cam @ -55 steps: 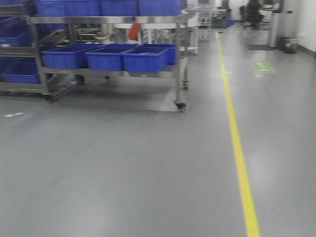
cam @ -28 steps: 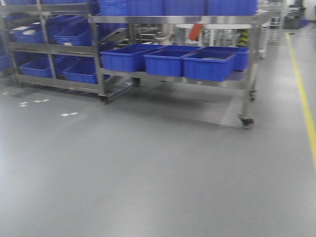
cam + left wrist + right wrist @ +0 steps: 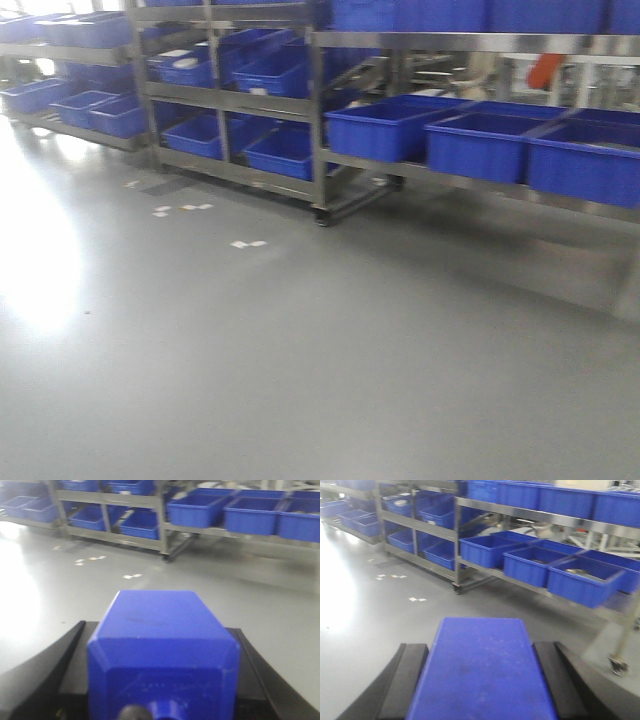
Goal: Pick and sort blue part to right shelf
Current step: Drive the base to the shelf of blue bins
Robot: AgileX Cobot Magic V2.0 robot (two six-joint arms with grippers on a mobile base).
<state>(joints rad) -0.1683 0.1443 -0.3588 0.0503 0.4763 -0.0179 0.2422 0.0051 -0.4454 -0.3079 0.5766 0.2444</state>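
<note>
Factory or warehouse floor, parts-storage area. Ahead of the left gripper (image 3: 162, 645), well apart from it, stands a steel rack (image 3: 163, 530) with a row of big blue bins (image 3: 195, 509) on its low level. The same rack sits ahead and to the right of the right gripper (image 3: 480, 665), with more bins on its top level and a caster (image 3: 617, 665) under one leg. Further racks (image 3: 215, 120) run off to the left of both grippers, with the same bins on sloped tiers. The floor (image 3: 300, 350) is bare, grey and glossy like an industrial coating, with a glare patch far left. Small white tape marks (image 3: 248, 243) lie on it before the racks.
</note>
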